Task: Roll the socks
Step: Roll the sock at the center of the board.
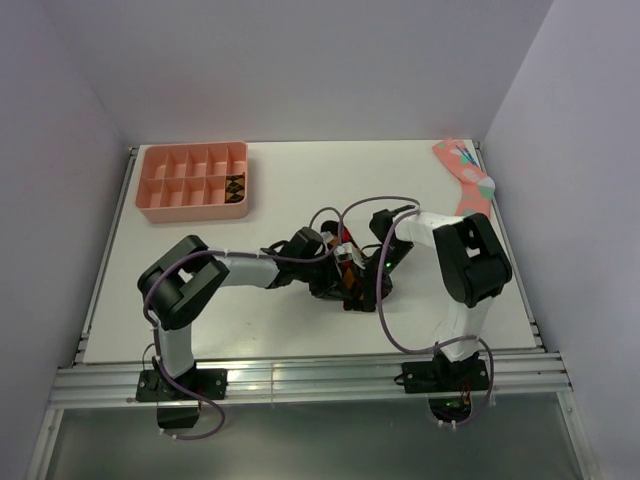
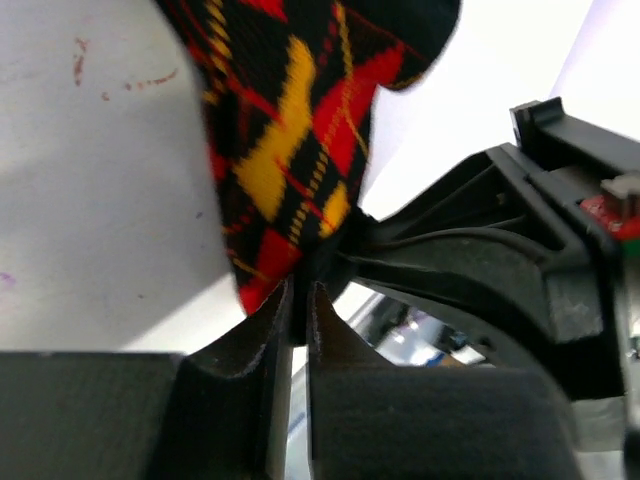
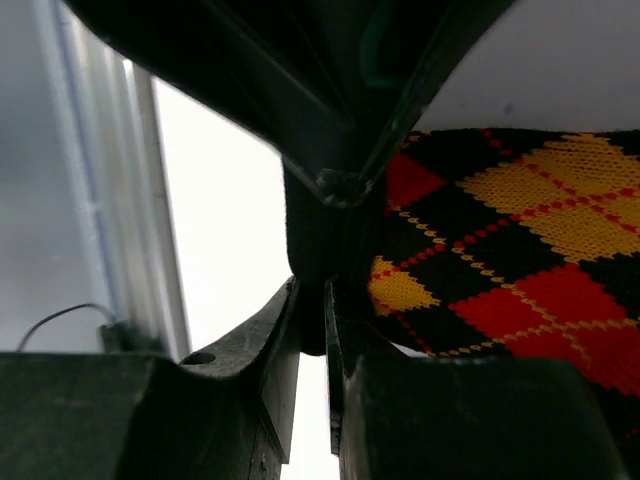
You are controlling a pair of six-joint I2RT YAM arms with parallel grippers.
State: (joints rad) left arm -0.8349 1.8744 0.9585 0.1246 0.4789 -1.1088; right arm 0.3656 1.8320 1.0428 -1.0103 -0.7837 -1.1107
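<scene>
Both arms meeting over middle of white table (image 1: 200, 300); left gripper (image 2: 300, 292) pinching, nearly closed, on corner of red-and-yellow argyle sock (image 2: 290, 130); right gripper (image 3: 312, 300) clamping, narrow gap, on its dark edge; sock sitting bunched between them

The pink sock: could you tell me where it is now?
In the top view, the pink sock lies at the far right corner of the table by the right wall, opposite the pink tray at far left.
</scene>
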